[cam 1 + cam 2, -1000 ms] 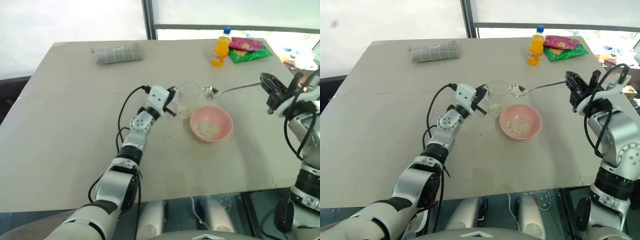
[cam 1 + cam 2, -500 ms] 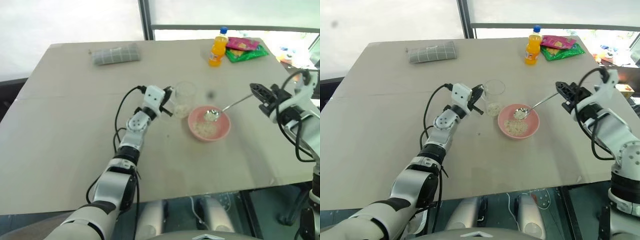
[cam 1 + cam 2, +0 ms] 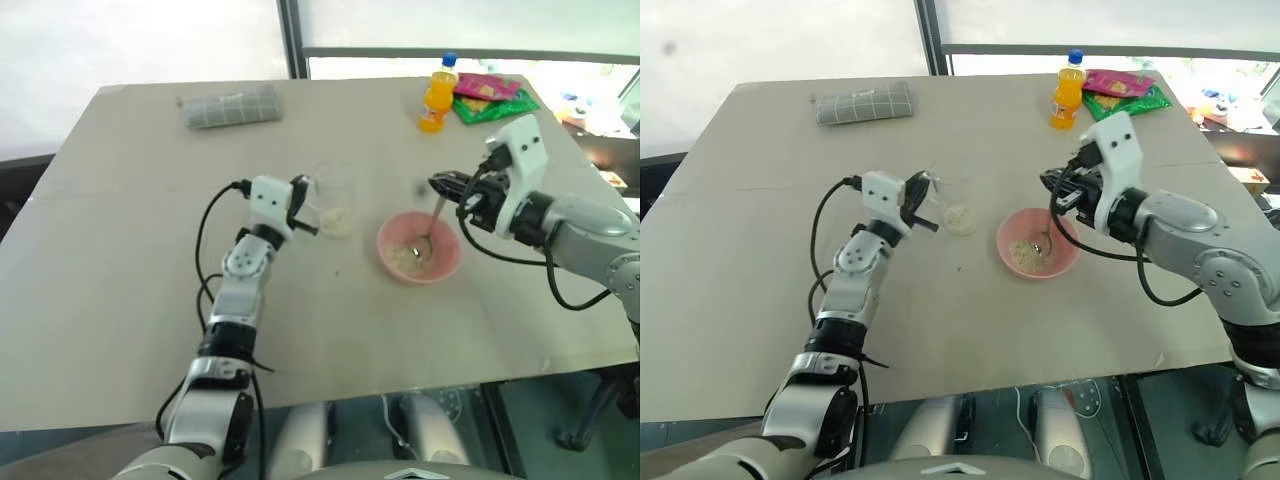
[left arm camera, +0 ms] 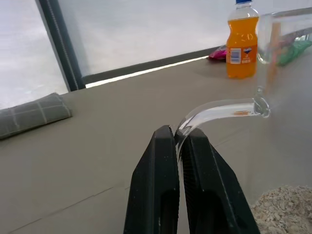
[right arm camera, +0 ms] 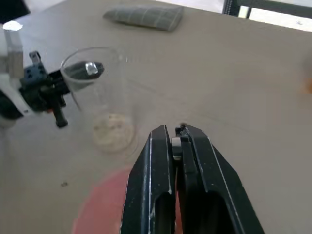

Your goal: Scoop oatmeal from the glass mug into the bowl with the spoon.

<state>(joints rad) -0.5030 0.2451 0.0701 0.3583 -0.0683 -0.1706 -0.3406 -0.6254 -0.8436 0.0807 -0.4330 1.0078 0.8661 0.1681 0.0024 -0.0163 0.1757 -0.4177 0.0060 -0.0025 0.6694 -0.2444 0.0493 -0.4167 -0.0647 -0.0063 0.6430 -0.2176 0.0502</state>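
My left gripper [image 3: 298, 206] is shut on the handle [image 4: 219, 109] of the glass mug [image 3: 335, 203], which stands left of the pink bowl [image 3: 418, 248]. A little oatmeal [image 3: 336, 219] lies in the mug's bottom, and more oatmeal [image 3: 1025, 255] lies in the bowl. Just above the bowl's far rim, my right gripper [image 3: 445, 185] is shut on the spoon [image 3: 432, 222]. The spoon stands steeply with its tip down in the bowl. In the right wrist view the black fingers [image 5: 158, 165] pinch the spoon's handle end, with the mug [image 5: 97, 92] beyond.
An orange bottle [image 3: 438, 94] and bright snack packets [image 3: 490, 98] stand at the table's far right. A folded grey cloth [image 3: 232, 105] lies at the far left. The beige table [image 3: 140, 260] has wide bare room on its left and near side.
My right gripper swung left and rolled, bringing the spoon from level beside the mug to steeply tip-down in the bowl. My left gripper drew the mug leftward, away from the bowl.
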